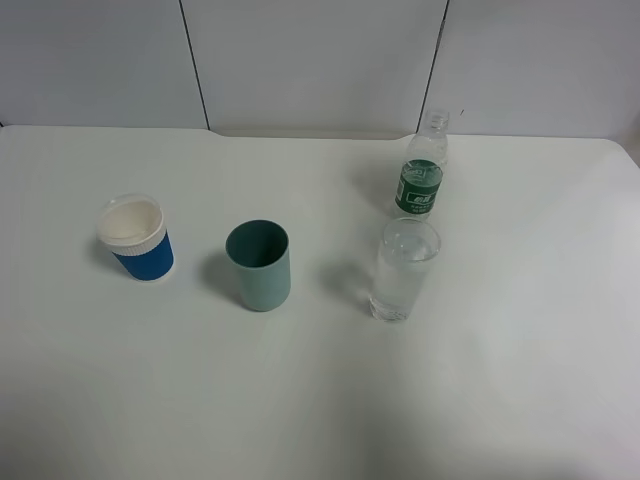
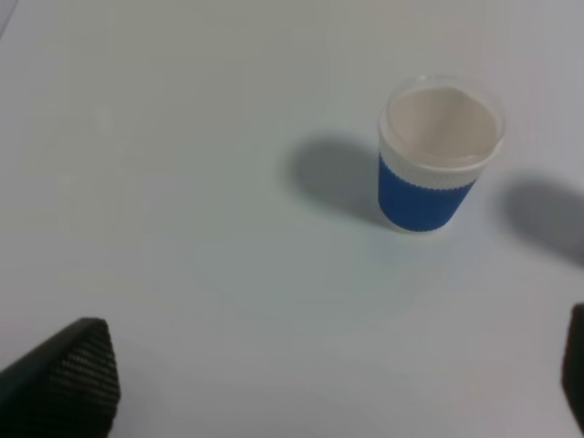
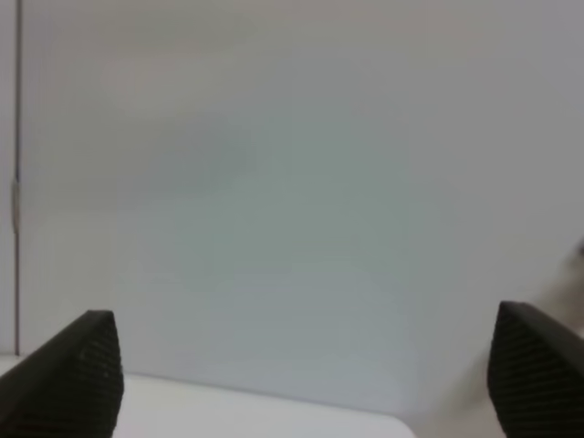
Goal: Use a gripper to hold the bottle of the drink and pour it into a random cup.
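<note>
The bottle of the drink [image 1: 423,170], clear with a green label and no cap, stands upright at the back right of the white table [image 1: 520,380]. The tall clear cup [image 1: 403,269] stands just in front of it. Neither arm shows in the exterior high view. In the left wrist view my left gripper [image 2: 328,383] is open and empty, its black fingertips [image 2: 73,379] wide apart above bare table. In the right wrist view my right gripper [image 3: 310,374] is open and empty, fingertips [image 3: 78,374] wide apart, facing a pale wall.
A teal opaque cup [image 1: 258,264] stands mid-table. A blue cup with a white rim [image 1: 136,238] stands at the left; it also shows in the left wrist view [image 2: 436,155]. Grey wall panels [image 1: 310,60] run behind the table.
</note>
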`<state>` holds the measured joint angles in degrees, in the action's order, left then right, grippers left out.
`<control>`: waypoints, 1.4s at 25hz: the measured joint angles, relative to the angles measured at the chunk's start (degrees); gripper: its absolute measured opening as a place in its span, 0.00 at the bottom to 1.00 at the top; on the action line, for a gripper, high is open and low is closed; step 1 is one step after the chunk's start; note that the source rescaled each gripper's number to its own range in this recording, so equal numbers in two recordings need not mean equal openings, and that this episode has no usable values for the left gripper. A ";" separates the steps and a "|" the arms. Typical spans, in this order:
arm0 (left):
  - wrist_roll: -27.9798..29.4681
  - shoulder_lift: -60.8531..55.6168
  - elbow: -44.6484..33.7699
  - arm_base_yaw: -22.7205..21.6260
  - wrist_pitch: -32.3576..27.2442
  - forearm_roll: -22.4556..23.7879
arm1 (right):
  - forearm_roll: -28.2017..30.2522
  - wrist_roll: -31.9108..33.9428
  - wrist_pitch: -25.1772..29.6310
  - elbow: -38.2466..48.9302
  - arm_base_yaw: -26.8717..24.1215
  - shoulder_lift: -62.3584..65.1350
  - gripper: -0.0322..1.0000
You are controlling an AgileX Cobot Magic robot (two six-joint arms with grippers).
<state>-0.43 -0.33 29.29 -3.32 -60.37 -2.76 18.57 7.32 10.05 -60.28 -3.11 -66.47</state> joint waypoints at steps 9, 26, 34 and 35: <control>0.00 0.00 0.00 0.00 0.00 -0.06 | -2.12 -0.32 19.71 0.00 0.00 13.70 0.70; 0.05 0.00 0.00 0.00 0.00 -0.01 | -3.72 -0.32 36.95 15.67 0.00 43.06 0.70; -0.01 0.00 0.00 0.00 0.00 -0.01 | -8.30 -0.26 40.79 22.11 0.00 55.27 0.70; -0.01 0.00 0.00 0.00 0.00 -0.01 | -9.11 -0.26 41.48 22.46 0.00 56.43 0.70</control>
<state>-0.44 -0.33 29.29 -3.32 -60.37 -2.77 9.46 7.06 51.53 -37.82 -3.11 -10.04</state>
